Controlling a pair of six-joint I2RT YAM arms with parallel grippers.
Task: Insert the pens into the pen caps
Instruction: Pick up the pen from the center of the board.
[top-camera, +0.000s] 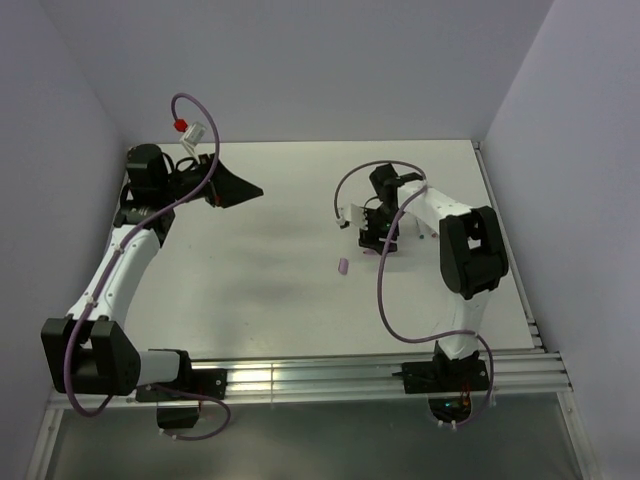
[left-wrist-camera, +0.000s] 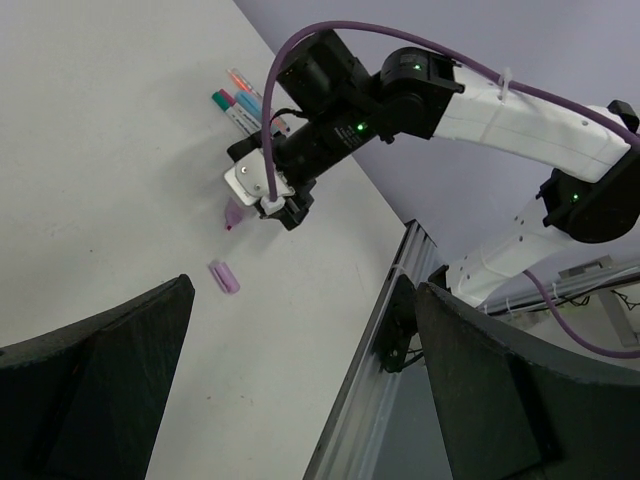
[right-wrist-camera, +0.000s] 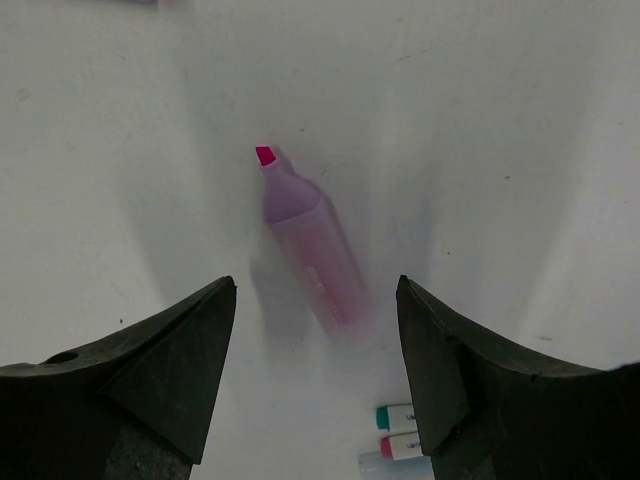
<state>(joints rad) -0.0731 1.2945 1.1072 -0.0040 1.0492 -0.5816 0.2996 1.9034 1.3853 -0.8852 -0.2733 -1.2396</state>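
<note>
Over the white table (top-camera: 270, 300), lilac-walled, left end effector (top-camera: 250, 190) and right end effector (right-wrist-camera: 315, 285) both gape.

Bright, even light with soft shadows; the pink pen (right-wrist-camera: 308, 250) looks blurred

I find no legible text, brand or number anywhere. The pink pen (right-wrist-camera: 312, 255) carries faint print along its barrel, too blurred for me to read.
</note>
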